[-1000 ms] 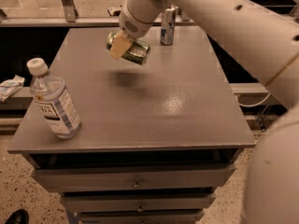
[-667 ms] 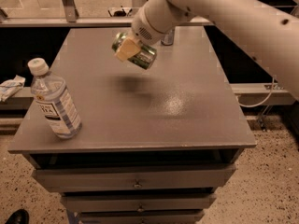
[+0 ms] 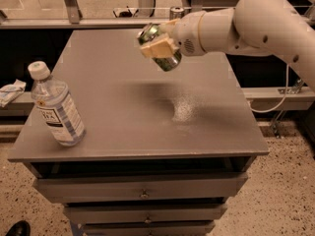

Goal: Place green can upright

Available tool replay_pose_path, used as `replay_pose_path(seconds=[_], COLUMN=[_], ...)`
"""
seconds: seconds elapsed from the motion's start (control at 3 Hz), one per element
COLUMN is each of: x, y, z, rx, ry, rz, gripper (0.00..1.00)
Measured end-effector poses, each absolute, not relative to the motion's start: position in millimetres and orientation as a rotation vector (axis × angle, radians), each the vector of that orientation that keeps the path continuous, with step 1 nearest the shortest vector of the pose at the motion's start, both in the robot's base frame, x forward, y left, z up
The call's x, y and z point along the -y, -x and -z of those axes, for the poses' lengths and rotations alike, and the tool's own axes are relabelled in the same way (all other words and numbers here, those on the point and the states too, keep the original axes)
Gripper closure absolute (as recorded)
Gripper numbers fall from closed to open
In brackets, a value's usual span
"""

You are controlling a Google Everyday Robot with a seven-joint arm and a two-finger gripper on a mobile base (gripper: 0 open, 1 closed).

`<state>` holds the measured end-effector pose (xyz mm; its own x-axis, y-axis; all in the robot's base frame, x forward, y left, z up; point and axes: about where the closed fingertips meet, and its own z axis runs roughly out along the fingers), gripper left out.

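The green can (image 3: pixel 165 59) is held in the air above the far middle of the grey table (image 3: pixel 118 107), tilted, with its silver top toward the upper left. My gripper (image 3: pixel 157 45) is shut on the green can, its tan fingers (image 3: pixel 156 48) clamped across the can's body. The white arm reaches in from the right.
A clear plastic water bottle (image 3: pixel 55 107) with a white cap stands upright at the table's left front. The top of a slim silver can (image 3: pixel 176 12) shows behind the arm at the far edge. Drawers (image 3: pixel 142 188) sit below the tabletop. A white rag (image 3: pixel 11 90) lies left of the table.
The arm has swung so the forearm now comes in from the right. The can has turned in the grip and moved slightly to the right.
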<state>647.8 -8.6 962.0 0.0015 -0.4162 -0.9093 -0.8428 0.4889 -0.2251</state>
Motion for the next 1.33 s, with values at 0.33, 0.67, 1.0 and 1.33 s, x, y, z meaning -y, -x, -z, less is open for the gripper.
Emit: replay_pose_path(seconds=[0.33, 0.67, 1.0, 1.33], x=[46.2, 46.2, 66.6, 96.7], y=[-640.0, -640.0, -636.0, -629.4], z=[-963.1, -963.1, -949.8, -944.2], rx=[-1.504, -1.504, -1.514, -1.528], ry=[1.01, 1.01, 0.946, 0.886], rz=[-0.525, -0.525, -0.554, -0.562], gripper=[1.0, 1.0, 1.0, 1.0])
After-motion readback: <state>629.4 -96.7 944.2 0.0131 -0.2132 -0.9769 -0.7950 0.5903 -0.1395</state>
